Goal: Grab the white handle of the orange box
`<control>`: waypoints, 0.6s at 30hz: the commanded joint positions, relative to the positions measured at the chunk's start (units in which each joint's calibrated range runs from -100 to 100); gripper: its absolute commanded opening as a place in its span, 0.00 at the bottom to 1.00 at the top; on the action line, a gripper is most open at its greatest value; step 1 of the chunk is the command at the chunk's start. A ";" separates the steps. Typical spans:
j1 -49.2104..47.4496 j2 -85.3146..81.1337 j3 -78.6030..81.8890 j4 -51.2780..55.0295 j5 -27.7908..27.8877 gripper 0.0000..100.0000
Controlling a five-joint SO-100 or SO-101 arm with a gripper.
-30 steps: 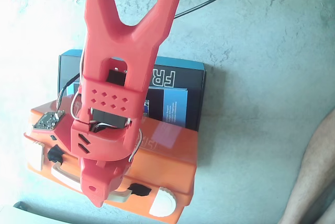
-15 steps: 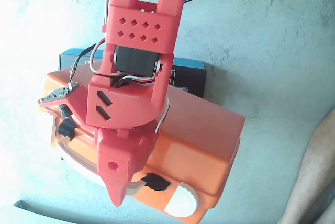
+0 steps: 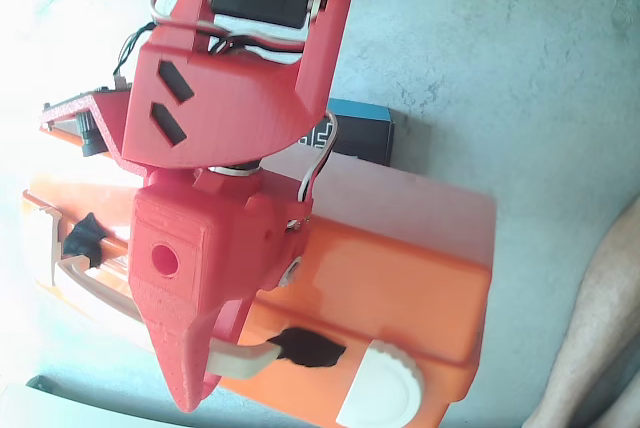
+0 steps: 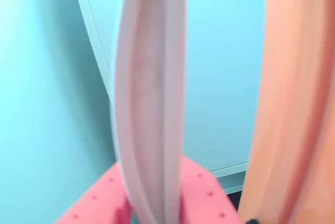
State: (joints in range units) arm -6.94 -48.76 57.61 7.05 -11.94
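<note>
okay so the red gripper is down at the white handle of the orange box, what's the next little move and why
Probably close the gripper on the white handle. The wrist view shows the handle running right across the red finger, and the fixed view has the tip at the handle beside the orange box; the grip itself is unclear.

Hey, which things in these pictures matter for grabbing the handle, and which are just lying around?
Part of the job:
- orange box
- white handle, running along the box's edge
- gripper, its red fingers at the handle

Just lying about:
- dark blue box behind the orange one
- white round knob on the box
- someone's leg at the fixed view's right edge
</note>
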 commanded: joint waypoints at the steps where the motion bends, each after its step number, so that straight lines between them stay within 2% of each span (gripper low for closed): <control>1: 0.24 -5.10 26.00 2.01 -1.40 0.01; 8: 0.70 -17.59 39.12 2.35 -1.46 0.01; 15: 1.17 -32.77 41.60 17.24 -1.25 0.01; 18: 1.17 -36.73 41.60 18.08 -1.30 0.01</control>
State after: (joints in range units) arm -6.34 -83.84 85.78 20.37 -12.99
